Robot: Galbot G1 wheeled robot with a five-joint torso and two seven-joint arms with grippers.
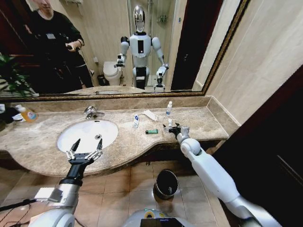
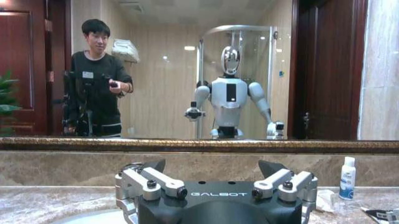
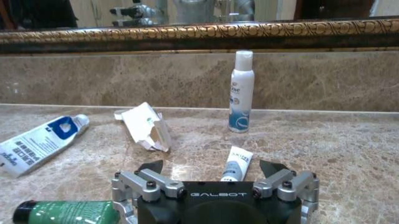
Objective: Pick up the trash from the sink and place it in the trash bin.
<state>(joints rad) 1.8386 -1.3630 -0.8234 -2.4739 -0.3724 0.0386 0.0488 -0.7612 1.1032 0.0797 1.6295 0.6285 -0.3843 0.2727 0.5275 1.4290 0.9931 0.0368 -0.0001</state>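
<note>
The trash lies on the beige counter right of the white sink [image 1: 85, 130], not in the basin. It is a white-and-blue tube lying flat [image 1: 136, 121], a white packet [image 1: 150, 115], an upright bottle [image 1: 169, 109], a green tube [image 1: 152, 131] and a small white tube [image 3: 238, 163]. My right gripper [image 1: 173, 127] rests low on the counter, open. In the right wrist view the white tube lies between the right gripper's [image 3: 212, 169] fingers, untouched. My left gripper [image 1: 84, 150] hovers open and empty at the sink's front rim. The black trash bin [image 1: 166, 183] stands on the floor below.
A chrome faucet [image 1: 92, 112] stands behind the basin. An orange-and-clear soap bottle [image 1: 27, 113] sits at the far left of the counter. A framed mirror [image 1: 118, 47] covers the back wall, and a tiled wall closes the right side.
</note>
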